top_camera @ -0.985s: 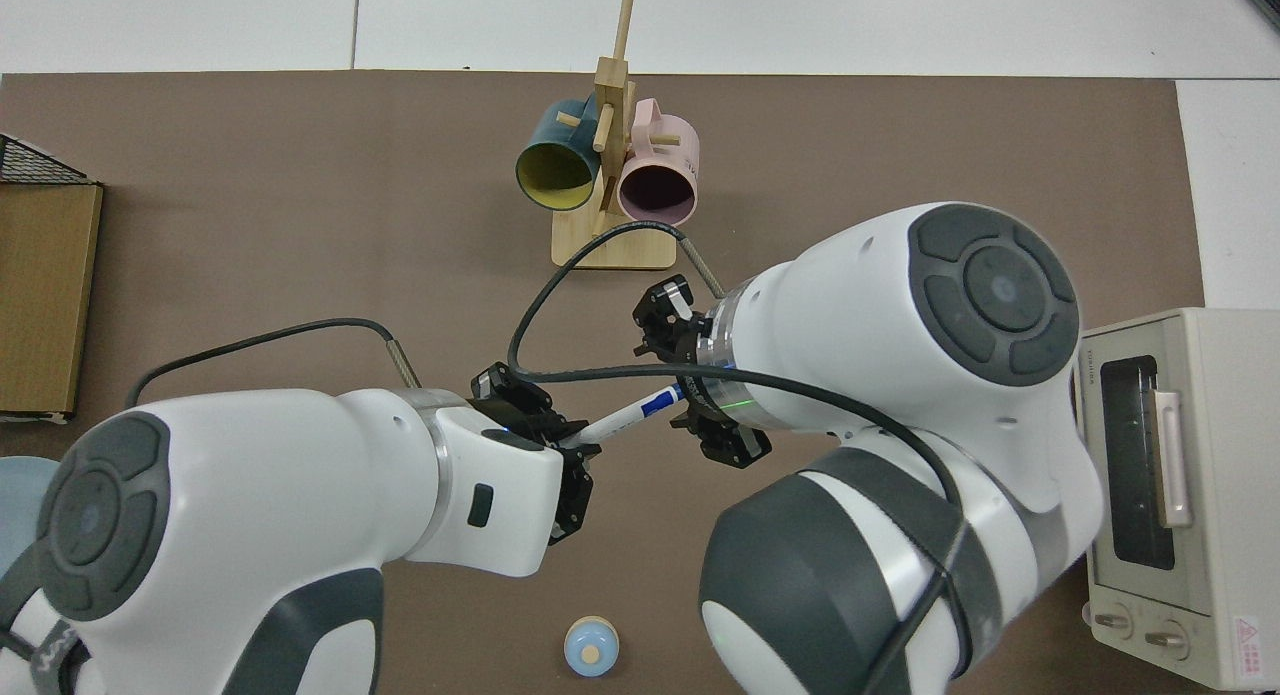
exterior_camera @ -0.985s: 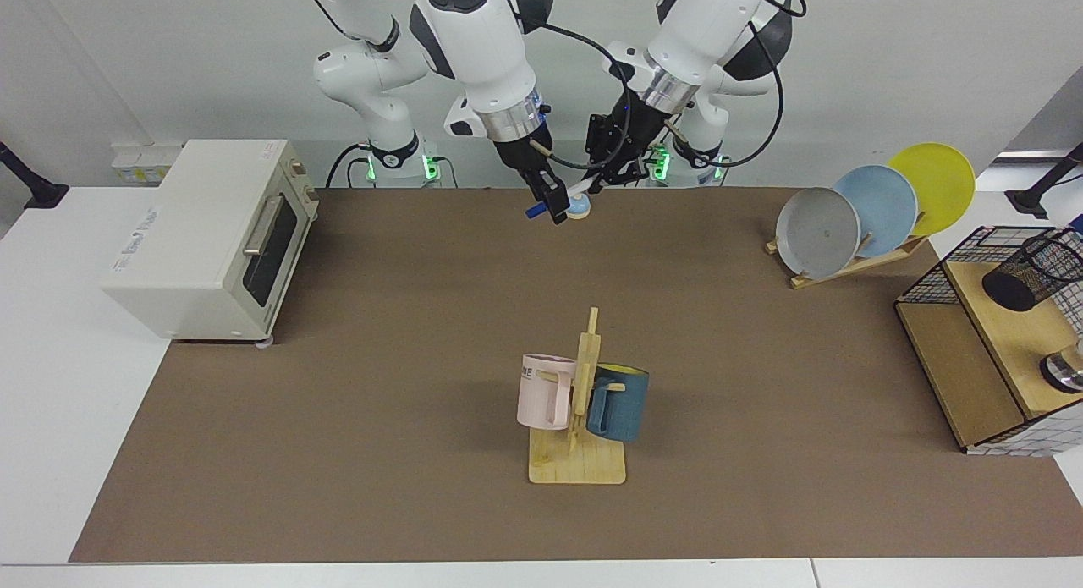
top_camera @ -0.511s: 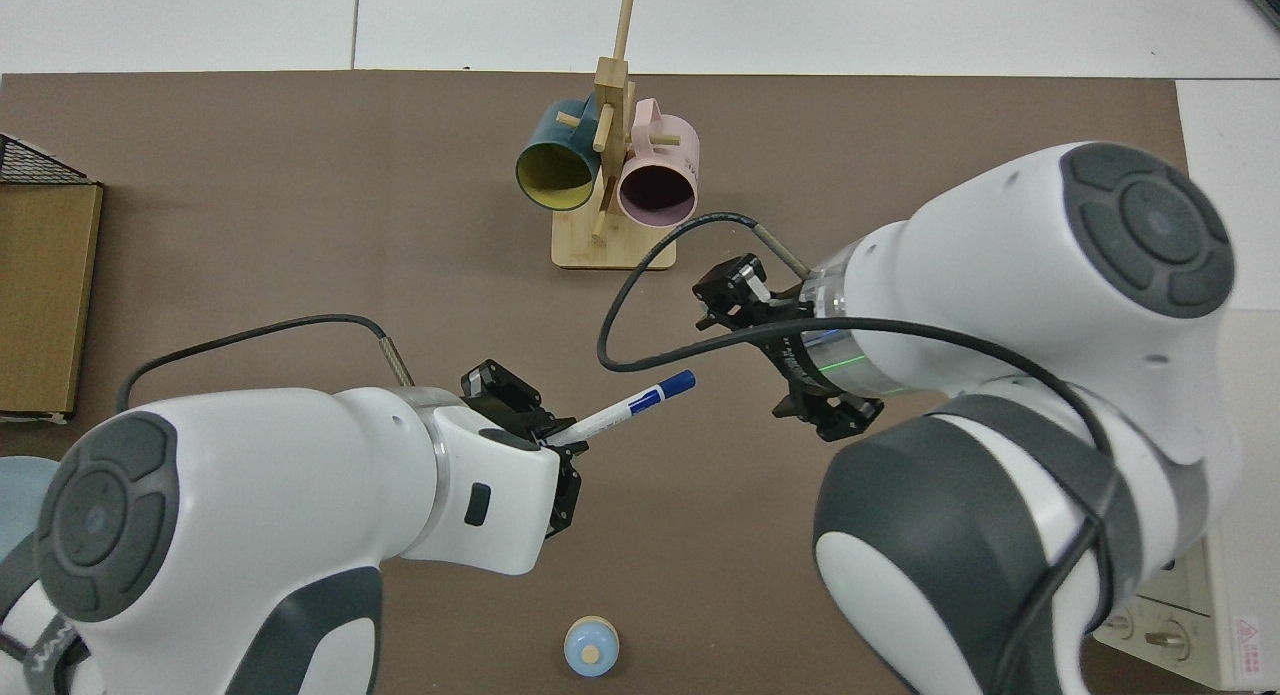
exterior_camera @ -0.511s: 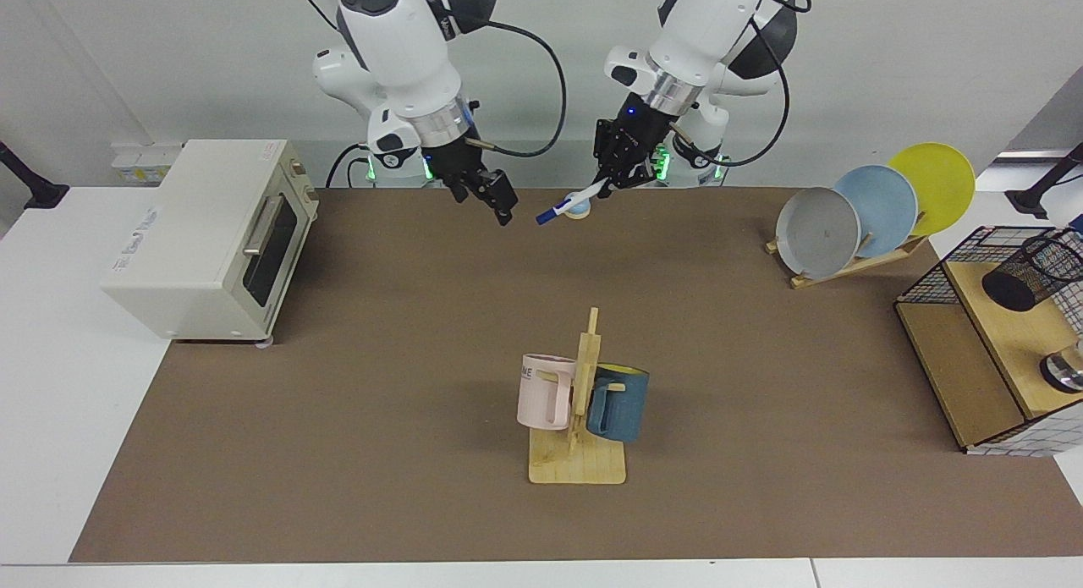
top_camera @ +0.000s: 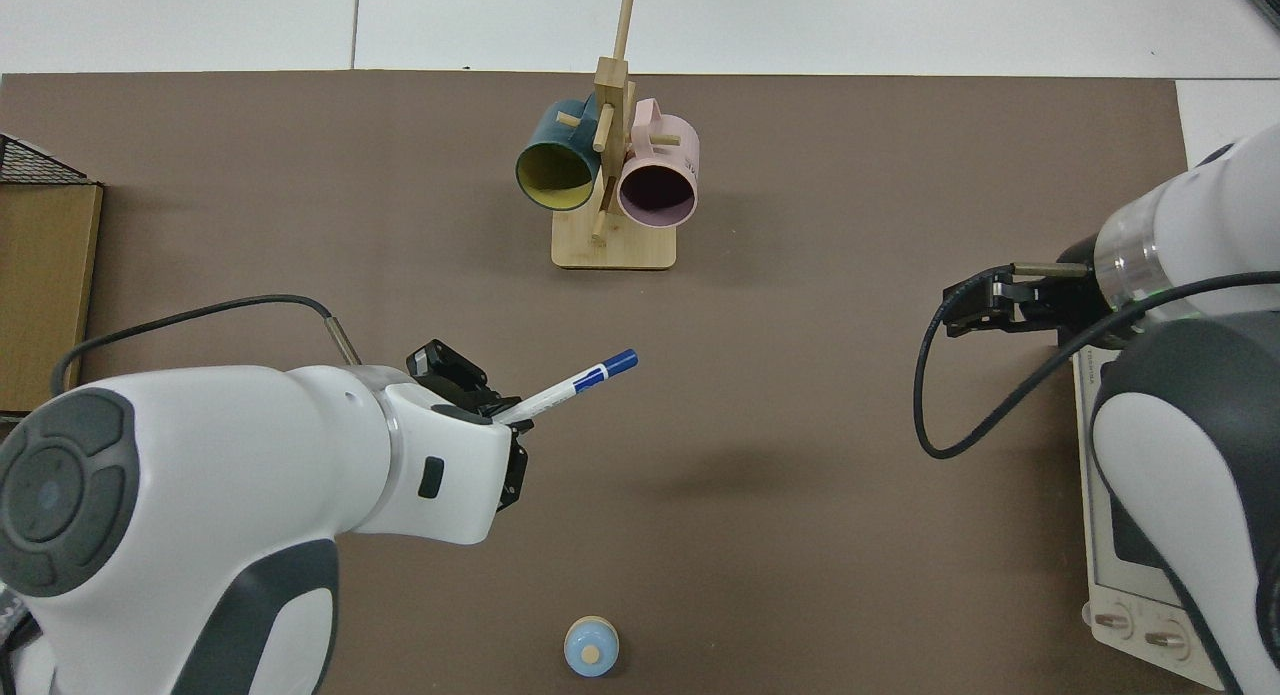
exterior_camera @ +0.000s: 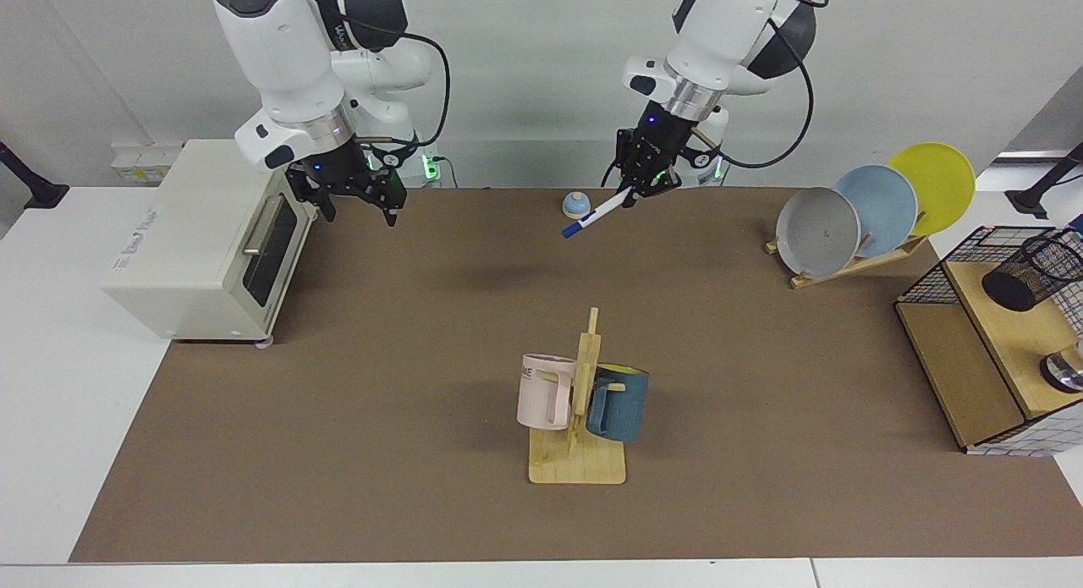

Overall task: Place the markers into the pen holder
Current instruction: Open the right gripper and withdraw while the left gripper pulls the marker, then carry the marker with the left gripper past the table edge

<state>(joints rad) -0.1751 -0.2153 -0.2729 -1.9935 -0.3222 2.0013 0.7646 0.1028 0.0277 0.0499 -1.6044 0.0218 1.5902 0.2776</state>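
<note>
The marker [exterior_camera: 595, 216] has a white barrel and a blue cap, and it hangs slanted above the back of the mat. My left gripper [exterior_camera: 636, 188] is shut on its white end; in the top view the marker [top_camera: 570, 383] sticks out of that gripper [top_camera: 505, 411] with the cap free. My right gripper [exterior_camera: 360, 209] is open and holds nothing, hovering next to the toaster oven; it enters the top view [top_camera: 955, 310] from the right edge. The pen holder [exterior_camera: 1032, 271], a black mesh cup, leans tilted on the wooden board inside the wire basket at the far right.
A toaster oven [exterior_camera: 203, 241] stands at one end of the mat. A wooden mug rack [exterior_camera: 579, 419] with a pink and a blue mug stands mid-table. A plate rack [exterior_camera: 871, 207], the wire basket [exterior_camera: 931, 275] and a small blue knob [exterior_camera: 576, 204] sit around it.
My right gripper let go of the marker's capped end and swung away to the toaster oven. My left gripper kept the marker and shifted slightly toward the basket side.
</note>
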